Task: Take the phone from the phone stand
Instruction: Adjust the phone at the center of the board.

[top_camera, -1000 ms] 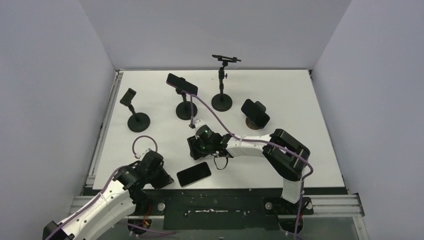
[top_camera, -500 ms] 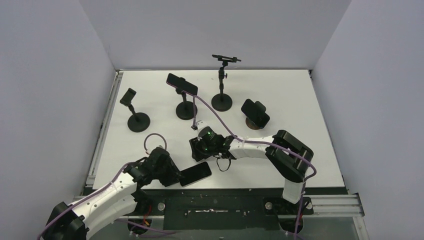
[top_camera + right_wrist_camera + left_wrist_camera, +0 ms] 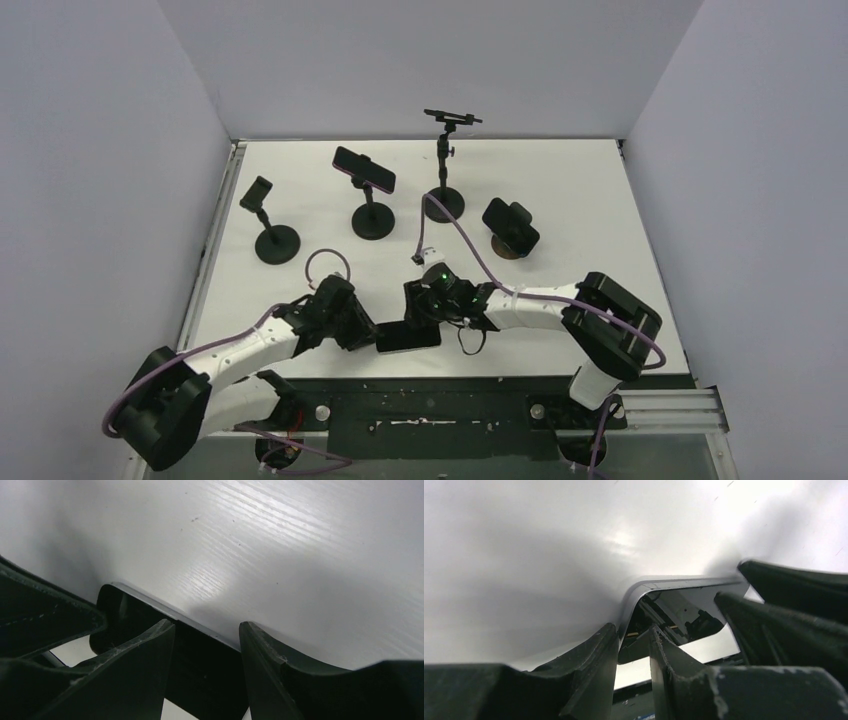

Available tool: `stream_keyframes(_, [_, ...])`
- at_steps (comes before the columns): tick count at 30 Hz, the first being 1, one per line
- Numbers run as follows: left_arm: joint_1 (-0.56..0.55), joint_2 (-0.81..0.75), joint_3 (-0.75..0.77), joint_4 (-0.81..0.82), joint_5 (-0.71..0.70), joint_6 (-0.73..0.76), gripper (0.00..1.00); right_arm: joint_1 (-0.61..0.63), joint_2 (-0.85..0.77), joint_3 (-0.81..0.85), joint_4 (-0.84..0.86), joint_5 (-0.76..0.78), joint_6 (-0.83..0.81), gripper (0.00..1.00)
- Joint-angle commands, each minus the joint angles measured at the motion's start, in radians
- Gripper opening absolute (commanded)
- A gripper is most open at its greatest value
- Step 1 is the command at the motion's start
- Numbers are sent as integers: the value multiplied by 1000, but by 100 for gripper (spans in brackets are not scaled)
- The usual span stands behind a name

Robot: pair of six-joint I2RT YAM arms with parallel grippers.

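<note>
A black phone [image 3: 408,337] lies near the table's front edge. My left gripper [image 3: 364,334] is at its left end. In the left wrist view the left gripper [image 3: 631,630] is nearly closed, with the corner of the phone [image 3: 684,610] pinched between its fingers. My right gripper [image 3: 419,313] reaches down onto the phone's far side. In the right wrist view the right gripper [image 3: 205,627] is open, its fingers astride the phone's [image 3: 125,610] dark edge. Phone stands stand at the back; some carry phones.
A small stand [image 3: 276,243] stands at the back left, a tall stand [image 3: 443,203] with a thin clamp at the back middle, and a low stand with a phone [image 3: 511,225] at the right. The table's front edge and a black rail [image 3: 430,400] lie just below the phone.
My left arm has moved a little right, still at the phone's left end. My right gripper has moved down and right onto the phone. The phone has shifted right and turned.
</note>
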Motion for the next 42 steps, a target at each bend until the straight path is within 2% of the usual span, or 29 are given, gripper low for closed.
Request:
stream_keyframes(1, [18,148,83,83,-50,78,28,-9,-66,-53,15,61,64,52])
stream_keyframes(10, [28,415,292,140,-37,131,28,-11,-204,-161,-31,156,157,54])
stream_keyframes(18, [40,475,426,48,-87,209,28,3,-300,-246,-5,111,229,56])
stream_keyframes(21, [44,415,444,-8,-154,238,28,15,-298,-261,17,110,252,57])
stream_keyframes(29, [49,100,436,-177,-274,296,32,36,-258,-237,41,97,269,57])
stream_keyframes(38, [52,-203,331,-240,-269,346,32,163,-143,-126,73,90,329,58])
stream_keyframes(42, [52,-304,348,-317,-328,387,32,157,-193,-82,22,148,306,60])
